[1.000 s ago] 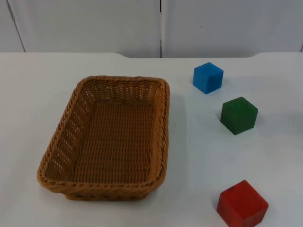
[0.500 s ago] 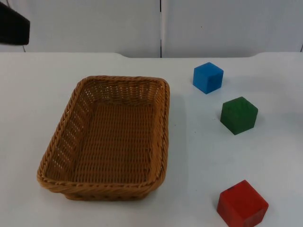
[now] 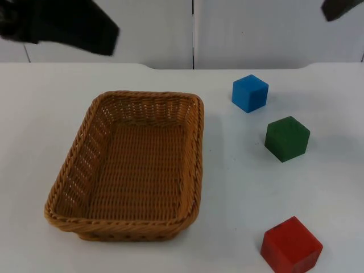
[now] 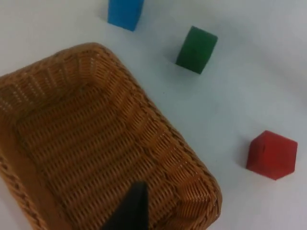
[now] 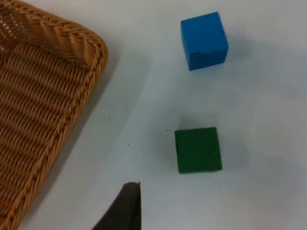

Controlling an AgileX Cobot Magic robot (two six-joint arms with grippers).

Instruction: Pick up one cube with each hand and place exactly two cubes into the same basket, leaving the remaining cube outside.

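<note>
Your three cubes are sitting outside the basket [image 3: 133, 165] — blue cube [image 3: 249, 93] farthest, green cube [image 3: 287, 138] between, red cube [image 3: 291, 245] nearest. Left gripper [image 4: 129, 211] is hanging over the basket, right gripper [image 5: 122, 208] near green — finger state can't be told.

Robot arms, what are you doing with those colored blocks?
Nothing is picked up yet. The blue cube, green cube and red cube all sit on the white table, beside the wicker basket, which has nothing in it. The left arm and the right arm are coming in up by the wall. The left claw hangs over the basket, and the right claw hangs above the table near the green cube.
</note>
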